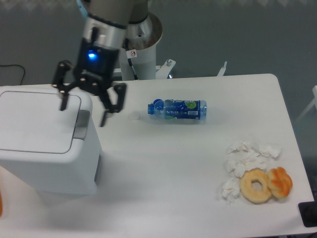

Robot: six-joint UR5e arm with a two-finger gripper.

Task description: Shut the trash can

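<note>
Camera view: only one picture.
Trash can [47,144]: big white box at the left end of the bench [198,173]. Its flat lid lies down and looks shut.
Latch tab [81,125]: grey, on the lid's right edge.
Pincer [82,104]: spread wide, holding nothing, above the can's right edge.
How it handles: hard, smooth, likely light plastic. Best pushed down on the flat lid near the tab.
</note>
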